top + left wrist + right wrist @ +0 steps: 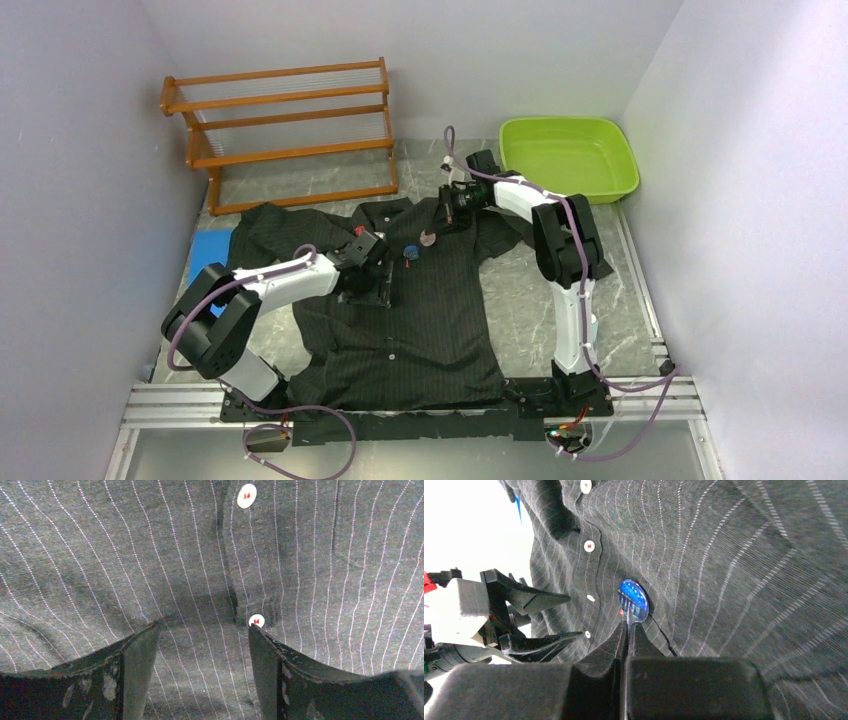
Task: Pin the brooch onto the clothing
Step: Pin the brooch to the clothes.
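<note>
The clothing [420, 330], a black pinstriped shirt, lies spread on the table. My left gripper [372, 268] is open and pressed down on its front. In the left wrist view its fingers [204, 630] straddle flat cloth [125, 555], the right tip beside a white button [256, 621]. The round blue brooch [633, 599] lies against the chest just past my right gripper [627, 625]. That gripper is shut on a thin pale part reaching the brooch's lower edge. From above, the blue brooch [409, 251] sits next to a pale disc [428, 238] at the right gripper [437, 228].
A wooden rack [290, 120] stands at the back left and a green basin [567, 155] at the back right. A blue sheet [208, 250] pokes out by the shirt's left sleeve. A metal rail [400, 400] runs along the near edge.
</note>
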Controlling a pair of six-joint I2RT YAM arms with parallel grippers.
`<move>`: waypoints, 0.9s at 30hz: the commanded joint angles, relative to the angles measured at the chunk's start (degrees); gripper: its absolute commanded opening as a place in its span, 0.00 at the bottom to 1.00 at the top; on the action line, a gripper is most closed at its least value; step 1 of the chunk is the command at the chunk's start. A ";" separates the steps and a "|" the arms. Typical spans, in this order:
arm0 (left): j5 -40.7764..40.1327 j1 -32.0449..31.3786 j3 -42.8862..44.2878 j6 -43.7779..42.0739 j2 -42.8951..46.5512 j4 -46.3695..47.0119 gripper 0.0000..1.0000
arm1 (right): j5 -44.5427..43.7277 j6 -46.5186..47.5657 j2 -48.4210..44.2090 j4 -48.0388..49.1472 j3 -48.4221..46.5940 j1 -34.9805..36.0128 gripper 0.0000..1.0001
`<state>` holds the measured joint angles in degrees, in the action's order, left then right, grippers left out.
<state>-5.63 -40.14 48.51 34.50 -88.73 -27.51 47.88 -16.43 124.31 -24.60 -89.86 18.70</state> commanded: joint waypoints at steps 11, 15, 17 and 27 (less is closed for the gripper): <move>-3.79 0.33 -2.57 1.51 -0.20 -0.46 0.69 | 8.70 9.43 9.89 -12.36 -9.64 0.55 0.00; -3.28 0.33 -3.13 1.53 -0.51 -0.06 0.69 | 11.08 9.46 12.15 -11.74 -10.54 -0.93 0.00; -3.07 0.36 -3.41 1.76 -0.73 0.08 0.68 | 11.25 9.69 13.26 -12.26 -11.15 -1.76 0.00; -3.35 0.33 -3.28 1.76 -1.07 0.35 0.68 | 11.80 12.90 15.90 -15.38 -9.75 -5.38 0.00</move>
<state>-7.44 -40.10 47.27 35.70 -88.01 -25.91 60.07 -7.33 138.43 -38.41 -99.68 15.22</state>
